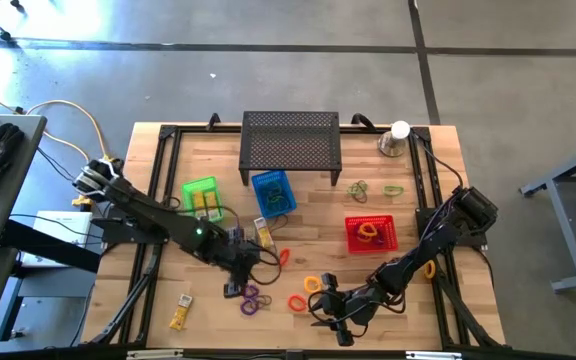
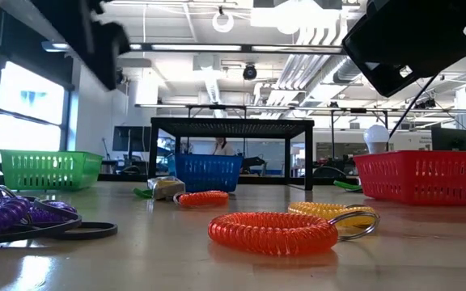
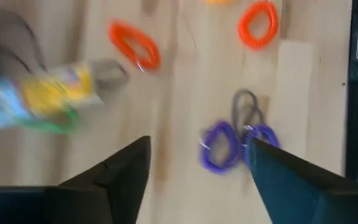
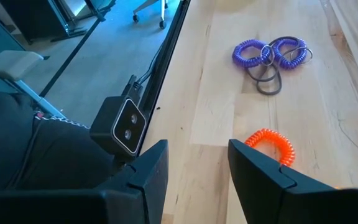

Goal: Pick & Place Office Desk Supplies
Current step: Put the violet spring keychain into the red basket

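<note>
A grey concrete floor surrounded the wooden counter (image 1: 308, 240), which had a black frame along its edges. From above, a black perforated stand (image 1: 291, 145) stood at the far edge, with a silver cup holding a white ball (image 1: 396, 138) beside it. Three small baskets sat on the counter: a green basket (image 1: 201, 197) with yellow packets in it, a blue basket (image 1: 273, 192) with contents too small to make out, and a red basket (image 1: 371, 233) holding yellow and red loops. The left pincer (image 1: 236, 272) hung just beside the purple loops (image 1: 251, 298) near the front edge. The right pincer (image 1: 330, 310) hovered at the front, close to an orange loop (image 1: 297, 301) and a yellow loop (image 1: 313, 284). Green loops (image 1: 360, 189) lay near the stand, and a yellow packet (image 1: 179, 312) lay alone toward the front left.

At counter height, an orange coil (image 2: 272, 232) lay nearest, the yellow one (image 2: 330, 212) behind it, and the purple coils (image 2: 14, 216) were cut off at the picture's edge. Both arms showed only as dark shapes above.

The left wrist view was blurred; the left pincer's fingers (image 3: 120, 171) stood wide apart and empty, above the purple loops (image 3: 235, 142).

In the right wrist view the right pincer's fingers (image 4: 151, 168) stood partly apart, gripping nothing, with an orange coil (image 4: 271, 144) just past them and the purple loops (image 4: 271, 55) farther off.
</note>
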Controlling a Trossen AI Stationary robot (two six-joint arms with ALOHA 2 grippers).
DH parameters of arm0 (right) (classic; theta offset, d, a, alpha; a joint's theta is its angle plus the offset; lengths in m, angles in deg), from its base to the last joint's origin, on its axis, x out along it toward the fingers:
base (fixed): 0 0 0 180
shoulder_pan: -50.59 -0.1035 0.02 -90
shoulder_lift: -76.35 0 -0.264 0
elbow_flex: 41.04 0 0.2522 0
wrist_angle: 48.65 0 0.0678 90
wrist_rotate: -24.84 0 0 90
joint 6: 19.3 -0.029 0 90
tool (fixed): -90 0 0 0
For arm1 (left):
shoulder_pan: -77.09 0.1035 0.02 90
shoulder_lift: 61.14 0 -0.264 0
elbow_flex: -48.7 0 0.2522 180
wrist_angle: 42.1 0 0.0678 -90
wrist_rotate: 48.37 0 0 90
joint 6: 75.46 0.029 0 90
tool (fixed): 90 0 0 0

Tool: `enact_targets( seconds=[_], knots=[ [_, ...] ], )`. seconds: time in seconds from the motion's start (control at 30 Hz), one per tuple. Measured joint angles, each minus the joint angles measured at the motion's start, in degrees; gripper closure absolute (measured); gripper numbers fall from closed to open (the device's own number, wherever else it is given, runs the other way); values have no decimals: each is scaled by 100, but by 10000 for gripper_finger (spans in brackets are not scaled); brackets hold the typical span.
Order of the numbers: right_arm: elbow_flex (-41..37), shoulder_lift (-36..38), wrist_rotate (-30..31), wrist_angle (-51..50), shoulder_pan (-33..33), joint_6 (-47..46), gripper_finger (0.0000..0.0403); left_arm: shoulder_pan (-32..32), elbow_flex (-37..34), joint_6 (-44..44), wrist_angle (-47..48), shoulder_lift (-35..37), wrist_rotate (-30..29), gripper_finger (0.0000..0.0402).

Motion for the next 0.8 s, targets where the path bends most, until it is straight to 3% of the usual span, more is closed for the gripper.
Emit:
enact_targets(
  seconds=[0.2, 0.47, 0.8],
  knots=[
    [0, 0, -7, 0, 0, -4, 248, -405, 0, -1367, 4, -618, 564, 128],
    [0, 0, 8, 15, 0, -6, 248, -788, 0, -1789, 24, -1304, 613, 128],
    [0, 0, -42, 44, 63, 13, 248, -413, 2, -2746, 405, -1302, 560, 128]
  ],
)
